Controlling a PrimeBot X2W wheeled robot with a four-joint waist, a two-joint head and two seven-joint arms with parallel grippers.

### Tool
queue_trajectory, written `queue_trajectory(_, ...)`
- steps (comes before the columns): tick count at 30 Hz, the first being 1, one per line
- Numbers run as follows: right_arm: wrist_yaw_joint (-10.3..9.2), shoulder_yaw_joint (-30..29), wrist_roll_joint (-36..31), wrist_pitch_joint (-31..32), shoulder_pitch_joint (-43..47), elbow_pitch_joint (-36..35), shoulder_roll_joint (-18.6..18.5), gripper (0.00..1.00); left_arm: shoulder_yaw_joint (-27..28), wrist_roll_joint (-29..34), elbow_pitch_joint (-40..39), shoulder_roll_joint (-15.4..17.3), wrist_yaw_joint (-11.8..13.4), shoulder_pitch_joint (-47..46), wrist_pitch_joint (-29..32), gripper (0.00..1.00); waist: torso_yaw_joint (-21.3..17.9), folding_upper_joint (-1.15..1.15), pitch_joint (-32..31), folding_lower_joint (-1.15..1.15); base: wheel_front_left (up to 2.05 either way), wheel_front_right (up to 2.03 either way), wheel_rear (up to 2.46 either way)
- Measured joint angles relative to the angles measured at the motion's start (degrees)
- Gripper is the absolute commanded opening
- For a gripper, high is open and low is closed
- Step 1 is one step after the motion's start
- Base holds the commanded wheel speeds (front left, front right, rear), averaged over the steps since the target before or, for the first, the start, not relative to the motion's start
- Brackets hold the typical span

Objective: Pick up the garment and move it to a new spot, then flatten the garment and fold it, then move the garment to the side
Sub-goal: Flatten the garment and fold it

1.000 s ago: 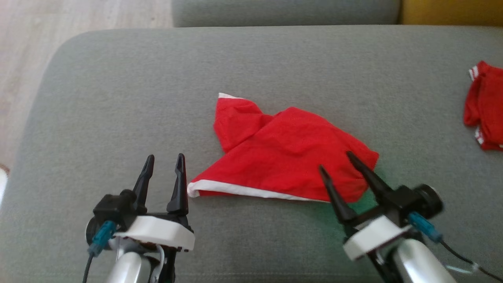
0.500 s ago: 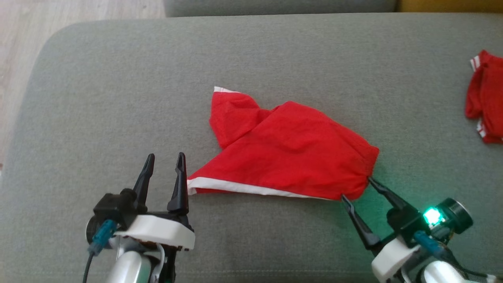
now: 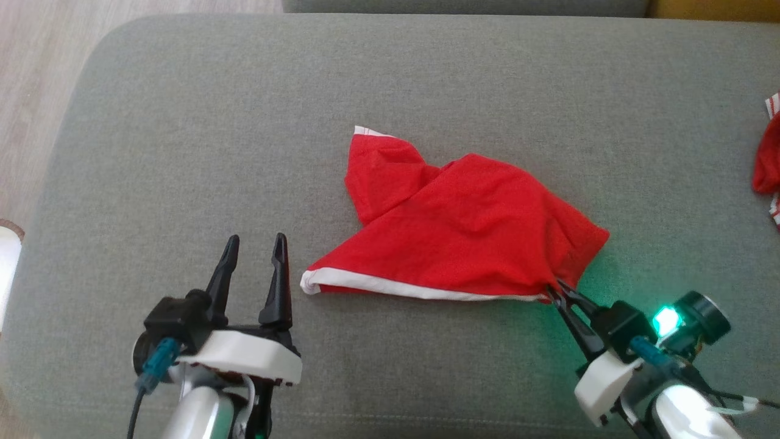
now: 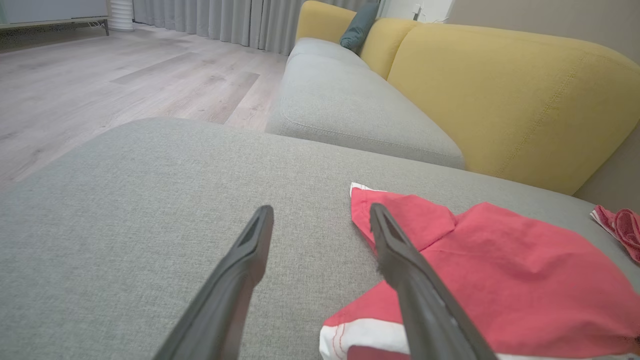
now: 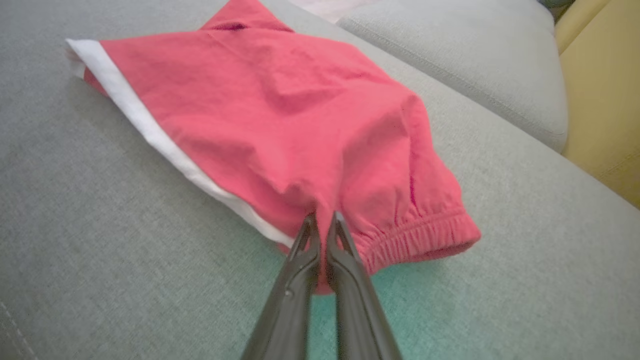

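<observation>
Well, the big grey cushion (image 3: 183, 122) takes up most of the head view, with pale wood floor (image 3: 30, 91) down the left edge. In the left wrist view a yellow sofa (image 4: 500, 100) stands behind it at the upper right.

The red garment (image 3: 463, 231) lies crumpled a little right of centre in the head view, resting on the cushion. One flap points to the upper left, and a white band (image 3: 396, 286) runs along its lower edge. A second red cloth (image 3: 766, 164) sits well apart at the right edge of that frame.

The right gripper (image 3: 557, 289) comes in from the lower right, its two fingers pinched together on the garment's lower right corner. In the right wrist view (image 5: 324, 216) the red cloth bunches where the tips meet, just left of the gathered elastic hem (image 5: 420, 235).

The left gripper (image 3: 256, 238) stands at the lower left with its fingers spread and nothing between them (image 4: 321, 209). It is just left of the garment's white-banded corner (whether it touches the cloth I cannot tell).

A small green light (image 3: 665, 318) glows on the right wrist and tints the cushion beside it.
</observation>
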Motion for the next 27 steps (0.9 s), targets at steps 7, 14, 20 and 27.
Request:
queue_trajectory(7,0.00,-1.0,1.5,-0.5,-1.9,-3.9,0.2,0.00,-0.1,0.0,0.1,0.0,0.0,-0.1,0.0,1.00,0.6,0.00,-0.4,0.00,0.00,0.00,0.00)
queue_trajectory(14,0.00,-3.2,2.8,1.5,-7.0,-3.6,0.8,0.00,-0.5,-0.2,0.1,0.0,0.1,-0.1,0.0,1.00,3.4,0.00,-0.5,0.00,0.00,0.00,0.00)
queue_trajectory(20,0.00,-4.6,5.1,2.2,-13.6,3.9,1.9,0.00,-1.0,-0.8,0.0,0.0,0.2,-0.1,0.0,1.00,6.2,0.00,-0.2,0.00,0.00,0.00,0.00)
queue_trajectory(27,0.01,-5.1,6.9,2.6,-21.5,17.9,2.7,0.00,-2.2,-1.6,0.0,0.0,0.6,-0.2,0.0,1.00,9.8,0.00,0.4,0.00,0.00,0.00,0.00)
